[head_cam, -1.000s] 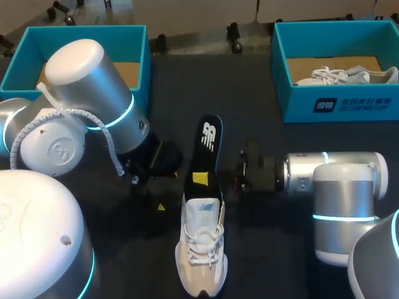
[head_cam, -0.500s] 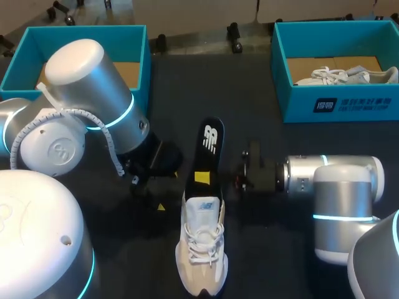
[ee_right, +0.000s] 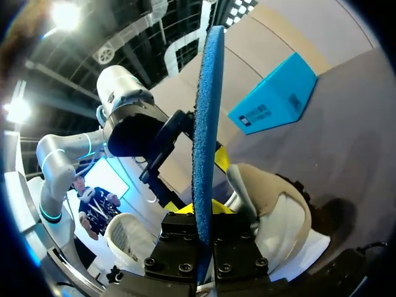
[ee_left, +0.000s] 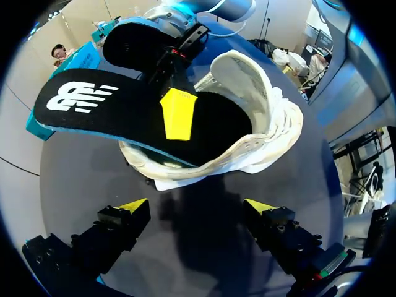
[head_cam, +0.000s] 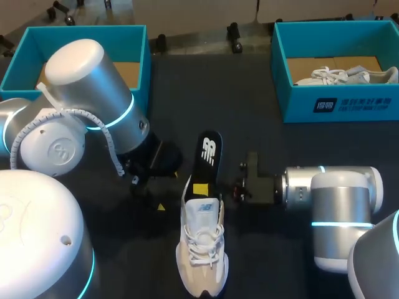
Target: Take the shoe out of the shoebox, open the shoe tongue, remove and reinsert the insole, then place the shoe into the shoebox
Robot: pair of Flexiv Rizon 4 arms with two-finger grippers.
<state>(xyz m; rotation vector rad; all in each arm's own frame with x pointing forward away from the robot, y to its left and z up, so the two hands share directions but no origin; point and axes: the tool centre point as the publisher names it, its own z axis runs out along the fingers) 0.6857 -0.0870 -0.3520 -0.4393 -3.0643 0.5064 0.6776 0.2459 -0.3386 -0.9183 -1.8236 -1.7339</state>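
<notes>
Pinching the insole [ee_right: 207,93] edge-on, right gripper [ee_right: 201,210] has its toe end tucked in the shoe [head_cam: 202,249], mid-worktop toward the front edge. Left gripper [ee_left: 197,205] spread, empty, just short of the shoe. Shoe out; seating the insole and boxing in the far-left-corner shoebox [head_cam: 87,29] likely left.

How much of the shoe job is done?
Done: the shoe is out of the shoebox, on the table. In hand: the right claw pinches the insole, half inside the shoe. Left: seat the insole fully, then put the shoe into the shoebox.
</notes>
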